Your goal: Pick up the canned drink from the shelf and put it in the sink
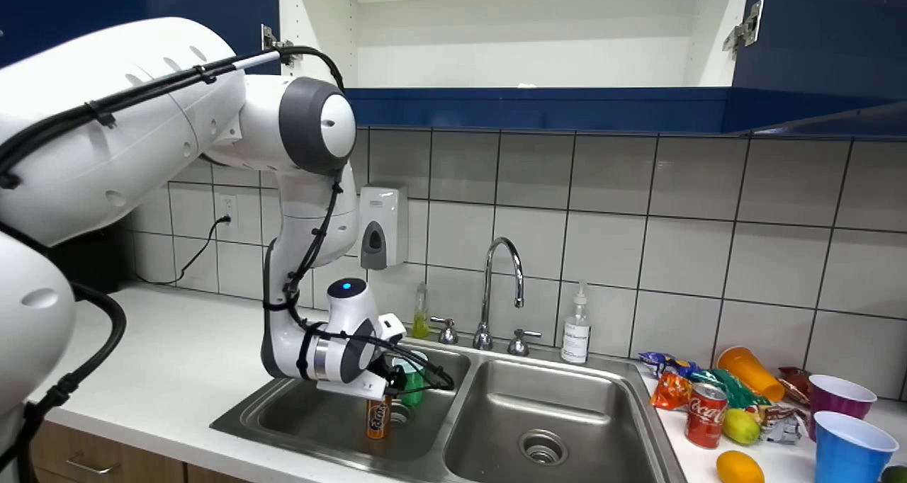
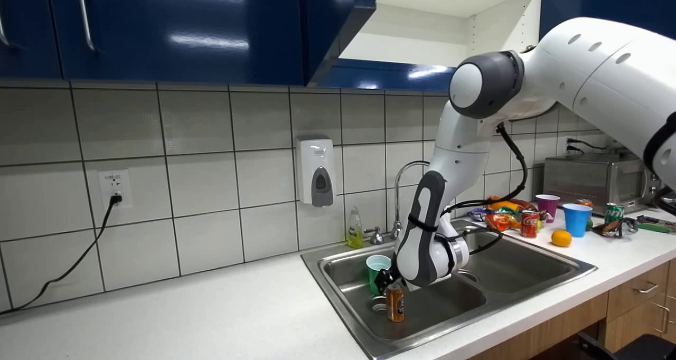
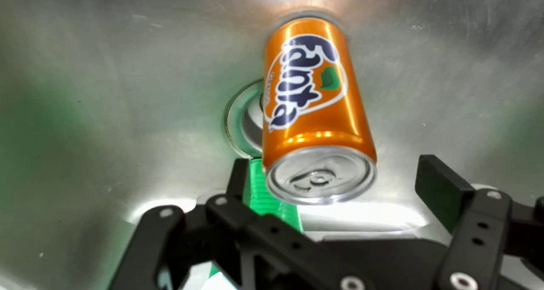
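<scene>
Well, the claw (image 3: pixel 333 175) is hanging low over the double sink (image 1: pixel 648 416) with its jaws standing well apart, and the Fanta can (image 3: pixel 314 94) is standing upright on the floor of the basin that is lying on the left in both exterior views. From the wrist, the can's lid is showing between those jaws, closer to one side; a broader patch of steel is opening toward the other. The drain (image 3: pixel 244 120) is peeking out just beside the can, and a green cup (image 2: pixel 378 273) is sitting near it. Out toward the edges, the chrome faucet (image 1: pixel 489 292) is arching at the back, and the neighbouring basin (image 1: pixel 510 412) is offering a wide stretch of steel floor. Beyond the sink, the white table (image 2: pixel 211 307) is running long on one side, while its other side is carrying a Coca-Cola can (image 1: pixel 706 416), a blue cup (image 1: pixel 854 447), an orange fruit (image 1: pixel 739 467) and crumpled snack bags (image 1: pixel 672 391). Behind, the tiled wall (image 1: pixel 609 249) is bearing a soap dispenser (image 1: pixel 382 217), and overhead a dark-blue cabinet door (image 1: pixel 822 44) is hanging open.
</scene>
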Robot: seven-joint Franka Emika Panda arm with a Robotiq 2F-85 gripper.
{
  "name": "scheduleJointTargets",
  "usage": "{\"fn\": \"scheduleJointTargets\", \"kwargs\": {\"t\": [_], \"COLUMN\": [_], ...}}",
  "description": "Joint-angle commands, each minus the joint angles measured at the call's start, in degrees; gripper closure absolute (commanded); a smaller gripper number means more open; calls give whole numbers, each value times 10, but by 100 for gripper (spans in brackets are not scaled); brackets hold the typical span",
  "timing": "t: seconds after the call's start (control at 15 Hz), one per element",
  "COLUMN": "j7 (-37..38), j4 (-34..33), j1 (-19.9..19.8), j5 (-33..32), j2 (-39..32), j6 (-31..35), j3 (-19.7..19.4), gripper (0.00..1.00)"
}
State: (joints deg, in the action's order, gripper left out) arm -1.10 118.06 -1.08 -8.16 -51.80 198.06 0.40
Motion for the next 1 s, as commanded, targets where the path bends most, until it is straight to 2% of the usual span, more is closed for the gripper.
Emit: {"fn": "scheduleJointTargets", "kwargs": {"t": [0.0,0.53,0.93], "j7": [-5,-6,-5], "j4": [52,141,247], "j1": [12,28,21], "j5": [24,38,33], "j2": [51,143,221], "j6": [-1,-1,-1], "j3": [-12,-18,-6], "gripper": [0,0,0]}}
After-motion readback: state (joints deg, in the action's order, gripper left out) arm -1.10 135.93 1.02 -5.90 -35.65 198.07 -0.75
